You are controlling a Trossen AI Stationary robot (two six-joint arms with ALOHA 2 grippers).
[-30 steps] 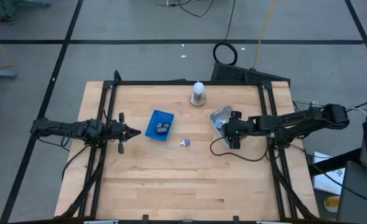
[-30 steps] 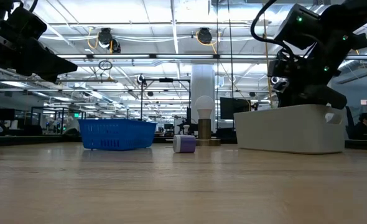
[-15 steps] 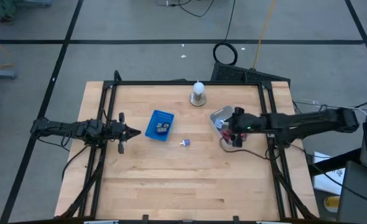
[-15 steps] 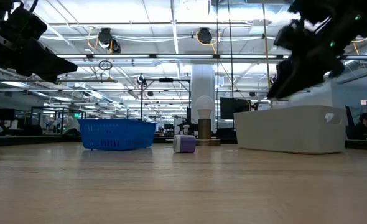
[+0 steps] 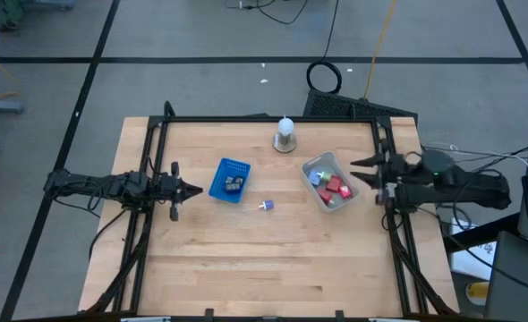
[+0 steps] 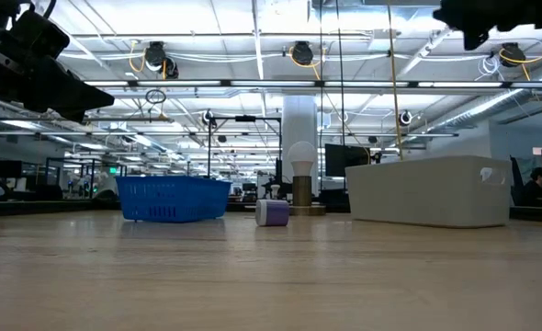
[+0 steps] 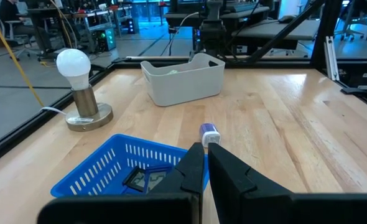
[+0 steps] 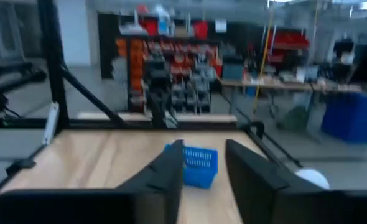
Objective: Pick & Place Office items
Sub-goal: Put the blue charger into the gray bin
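A grey tray (image 5: 310, 165) at the table's right holds red blocks (image 5: 337, 187) and a blue block (image 5: 315, 178). Dark pieces (image 5: 234, 183) lie in the blue mesh basket (image 5: 220, 172) left of the middle. Between the two bins, a small purple-white bit (image 5: 266, 206) rests on the wood by its side. My right gripper (image 5: 353, 170) hovers level at the table's right edge, just right of the tray, open with nothing between its fingers (image 8: 165, 174). My left gripper (image 5: 195, 189) waits shut, just left of the basket.
A white bulb on a round base (image 5: 285, 136) stands near the far edge, behind the bins. The black frame rails (image 5: 264, 119) run along the table's far, left and right sides. Bare wood fills the near half of the table.
My right gripper has drawn back from over the tray toward the table's right edge, rising and tipping up from pointing down to level. The blocks in the tray, covered before by the gripper, now show. My left arm has kept still.
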